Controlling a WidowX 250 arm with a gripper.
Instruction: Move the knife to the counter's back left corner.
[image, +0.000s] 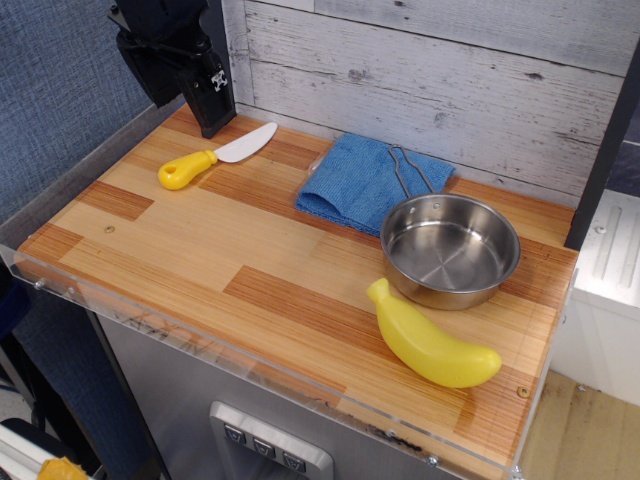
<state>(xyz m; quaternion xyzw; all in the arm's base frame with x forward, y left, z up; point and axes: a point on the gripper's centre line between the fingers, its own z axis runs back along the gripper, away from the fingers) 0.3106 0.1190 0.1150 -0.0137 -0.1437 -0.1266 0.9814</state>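
Note:
The knife lies flat on the counter near its back left corner. Its yellow handle points to the front left and its whitish blade points to the back right. My black gripper hangs above the back left corner, just behind and to the left of the knife. It is clear of the knife, its fingers are spread apart and it holds nothing. Its upper part runs out of the frame.
A folded blue cloth lies at the back middle. A steel pan rests partly on it, handle toward the wall. A yellow toy banana lies at the front right. A whitewashed plank wall stands behind, and a clear rim runs along the front.

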